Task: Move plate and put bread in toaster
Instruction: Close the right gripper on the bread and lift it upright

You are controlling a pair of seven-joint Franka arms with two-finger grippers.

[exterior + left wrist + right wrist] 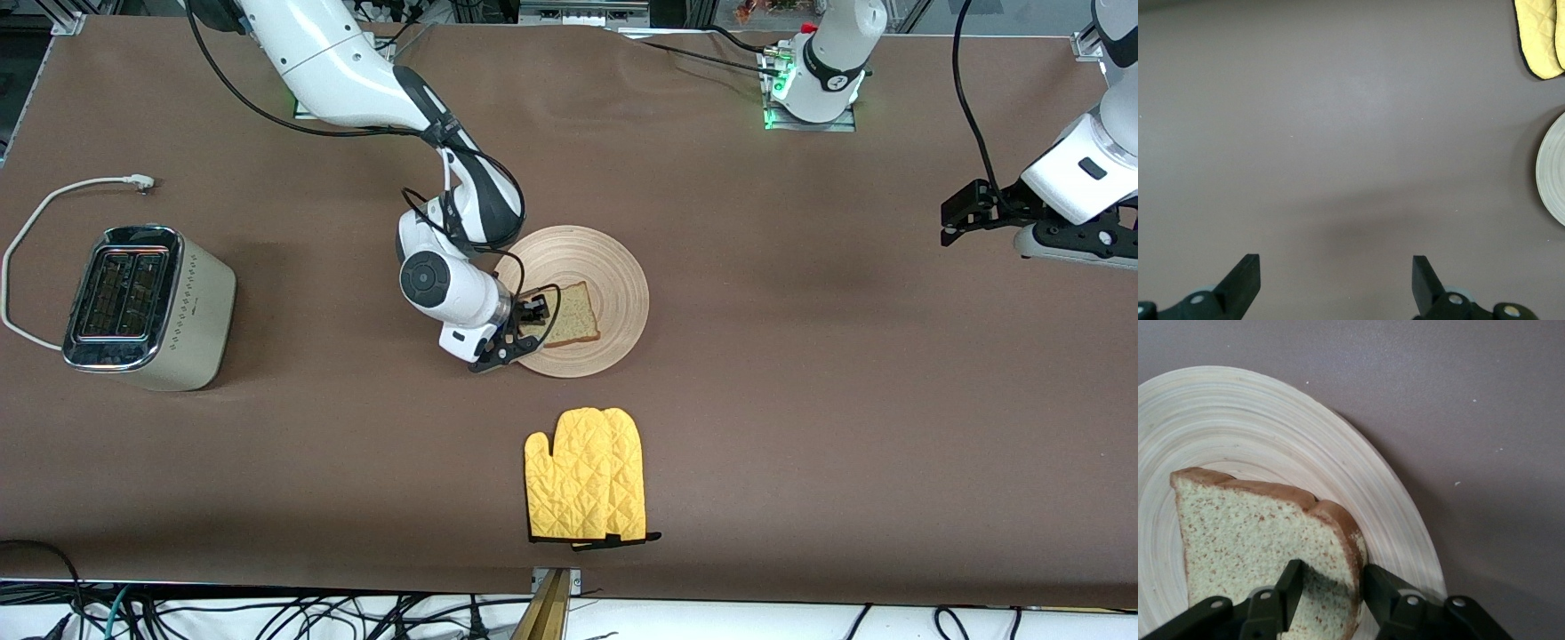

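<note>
Even bright light (soft shadows).

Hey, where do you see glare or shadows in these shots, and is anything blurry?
Front view: glare on the toaster's chrome top, soft arm shadows on the table. Right wrist view: the right claw shades the bread on the plate; fingers look soft. Left wrist view: a faint shadow band above the left claw.

Brown-covered table; yellow quilted oven mitt; tangled cables along its near edge.
</note>
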